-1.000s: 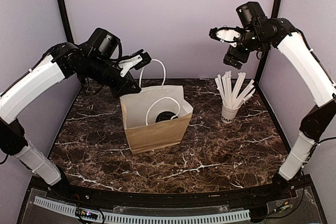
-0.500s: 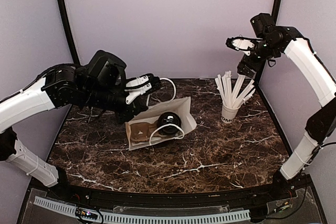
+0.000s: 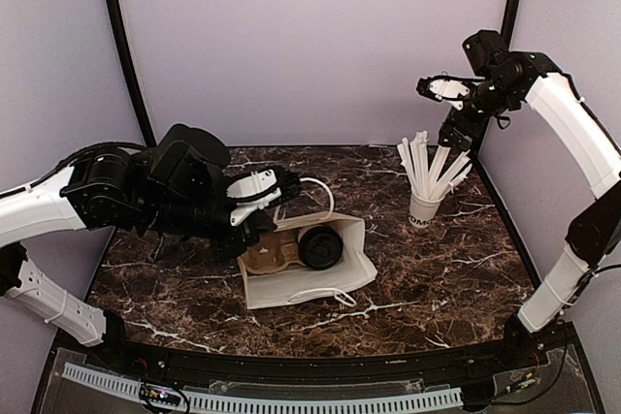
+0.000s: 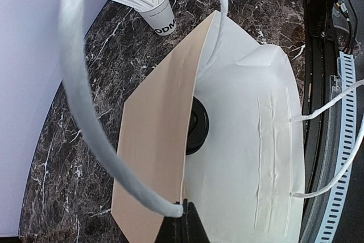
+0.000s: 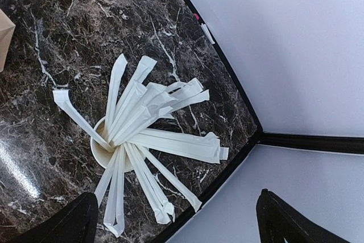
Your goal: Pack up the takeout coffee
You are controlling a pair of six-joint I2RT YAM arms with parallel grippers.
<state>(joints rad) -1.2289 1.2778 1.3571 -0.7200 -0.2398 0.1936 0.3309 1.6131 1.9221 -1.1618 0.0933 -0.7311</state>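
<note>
The paper bag (image 3: 312,276) is held tilted over the middle of the table, mouth toward the front. In its mouth shows the takeout coffee's round black lid (image 3: 319,247), also seen past the brown wall in the left wrist view (image 4: 199,124); the cup body is hidden. My left gripper (image 3: 283,185) is high over the table, shut (image 4: 186,213) on the bag's rim (image 4: 196,157) where a white handle (image 4: 85,101) ends. My right gripper (image 3: 441,90) hangs high at the back right, open and holding nothing (image 5: 175,197).
A white cup of wrapped straws (image 3: 424,208) stands at the right, straight below the right gripper (image 5: 103,147). The bag's second handle (image 3: 340,294) is loose. Black frame posts and purple walls close the back and sides.
The bag went from upright to tilted forward as my left arm drew its rim to the front. The right gripper drew back to the right, above the straw cup.
</note>
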